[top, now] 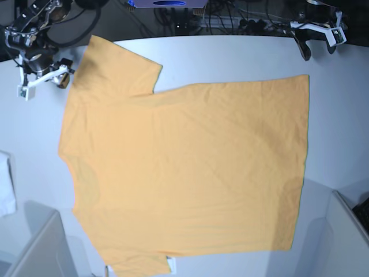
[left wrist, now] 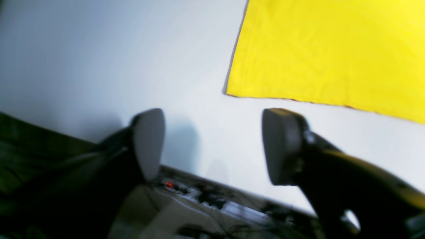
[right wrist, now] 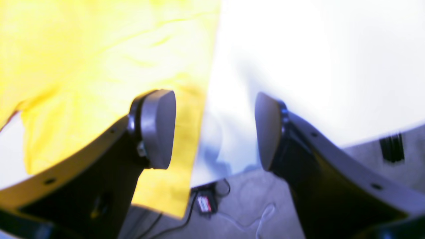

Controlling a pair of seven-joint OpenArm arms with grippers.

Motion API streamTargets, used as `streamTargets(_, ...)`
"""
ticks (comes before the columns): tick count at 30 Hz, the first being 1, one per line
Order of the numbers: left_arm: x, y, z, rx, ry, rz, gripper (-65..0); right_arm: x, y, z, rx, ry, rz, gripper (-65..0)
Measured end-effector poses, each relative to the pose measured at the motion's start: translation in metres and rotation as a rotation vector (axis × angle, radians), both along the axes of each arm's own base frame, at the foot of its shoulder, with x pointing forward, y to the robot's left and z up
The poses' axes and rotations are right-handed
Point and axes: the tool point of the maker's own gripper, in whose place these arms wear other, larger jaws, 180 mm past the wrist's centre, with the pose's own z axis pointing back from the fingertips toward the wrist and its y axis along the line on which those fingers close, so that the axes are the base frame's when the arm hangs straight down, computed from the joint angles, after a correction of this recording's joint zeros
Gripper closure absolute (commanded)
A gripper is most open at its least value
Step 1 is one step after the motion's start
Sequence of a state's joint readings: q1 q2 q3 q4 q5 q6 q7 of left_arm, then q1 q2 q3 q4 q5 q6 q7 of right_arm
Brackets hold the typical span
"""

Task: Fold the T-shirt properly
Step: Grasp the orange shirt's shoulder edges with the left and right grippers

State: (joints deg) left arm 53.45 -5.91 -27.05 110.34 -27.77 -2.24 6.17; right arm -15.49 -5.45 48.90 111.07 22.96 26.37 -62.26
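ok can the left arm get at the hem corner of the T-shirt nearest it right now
Probably yes. The left gripper is open and holds nothing, and the T-shirt lies flat on the white table. Only bare table shows between the gripper and that hem corner.

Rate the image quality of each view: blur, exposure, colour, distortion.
Left wrist view: soft and motion-blurred; the T-shirt reads saturated yellow, and the open left end effector casts a faint shadow on the table. Right wrist view: overexposed, table washed out to white, edges of the open right end effector smeared. Base view: sharpest, shirt looks light orange, table edge bowed by the wide lens.
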Motion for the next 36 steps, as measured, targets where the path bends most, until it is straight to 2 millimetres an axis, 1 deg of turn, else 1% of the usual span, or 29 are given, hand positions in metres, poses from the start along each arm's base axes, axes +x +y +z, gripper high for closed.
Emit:
streamTargets(2, 0.012, -0.007, 0.004, -0.09, -0.03, -0.05, -45.6, -0.001, -0.001, -0.01, 0.038, 0.029, -0.018, -35.3)
streamTargets(4, 0.019, -0.005, 0.009, -0.137, -0.046, -0.077, -43.3, -0.005, 0.001, -0.021, 0.073, 0.057, -0.032, -35.3)
streamTargets(5, 0.022, -0.002, 0.013, -0.144, -0.059, -0.086, -42.5, -0.006, 0.004, -0.027, 0.091, 0.068, -0.033, -35.3)
streamTargets(7, 0.025, 0.015, 0.021, -0.116, -0.075, -0.058, -40.8, -0.01, 0.008, -0.039, 0.126, 0.093, -0.04, -35.3)
streamTargets(9, 0.022, 0.027, 0.022, -0.107, -0.071, -0.038, -40.6, -0.015, 0.011, -0.051, 0.159, 0.122, -0.05, -35.3)
streamTargets(11, 0.016, 0.032, 0.023, -0.106, -0.072, -0.035, -40.5, -0.006, 0.013, -0.053, 0.179, 0.085, -0.042, -35.3)
streamTargets(13, 0.011, 0.037, 0.024, -0.102, -0.076, -0.039, -40.5, -0.001, 0.019, -0.054, 0.18, 0.074, 0.027, -35.3)
streamTargets(16, 0.005, 0.047, 0.016, -0.107, -0.056, -0.02, -40.5, 0.0, 0.022, -0.057, 0.187, 0.063, 0.055, -35.3)
streamTargets(19, -0.006, 0.056, 0.008, -0.116, -0.035, 0.018, -40.5, 0.002, 0.025, -0.058, 0.203, 0.049, 0.051, -35.3)
streamTargets(21, -0.012, 0.057, 0.0, -0.129, -0.015, 0.031, -40.5, 0.001, 0.029, -0.059, 0.208, 0.051, 0.065, -35.1)
streamTargets(22, -0.014, 0.057, -0.002, -0.133, -0.01, 0.034, -40.5, 0.002, 0.035, -0.06, 0.205, 0.05, 0.104, -34.5)
streamTargets(23, -0.014, 0.056, -0.003, -0.137, -0.009, 0.033, -40.5, 0.003, 0.044, -0.06, 0.211, 0.041, 0.152, -33.5)
streamTargets(24, -0.013, 0.056, -0.003, -0.139, -0.011, 0.032, -40.5, 0.004, 0.05, -0.059, 0.225, 0.033, 0.164, -32.3)
streamTargets(25, -0.011, 0.055, -0.002, -0.141, -0.017, 0.03, -40.5, 0.004, 0.052, -0.06, 0.231, 0.032, 0.166, -30.9)
streamTargets(28, -0.003, 0.055, -0.001, -0.145, -0.041, 0.032, -40.5, 0.003, 0.053, -0.06, 0.235, 0.034, 0.166, -28.5)
streamTargets(32, 0.003, 0.056, -0.004, -0.155, -0.058, 0.041, -40.5, 0.002, 0.055, -0.063, 0.256, 0.016, 0.162, -27.9)
streamTargets(33, 0.005, 0.056, -0.004, -0.16, -0.064, 0.042, -40.5, 0.003, 0.056, -0.064, 0.268, 0.008, 0.159, -25.1)
streamTargets(34, 0.007, 0.056, -0.006, -0.165, -0.068, 0.044, -40.5, 0.004, 0.056, -0.066, 0.278, 0.003, 0.156, -20.3)
streamTargets(36, 0.009, 0.057, -0.012, -0.179, -0.071, 0.059, -40.5, 0.003, 0.056, -0.068, 0.282, 0.007, 0.154, -4.7)
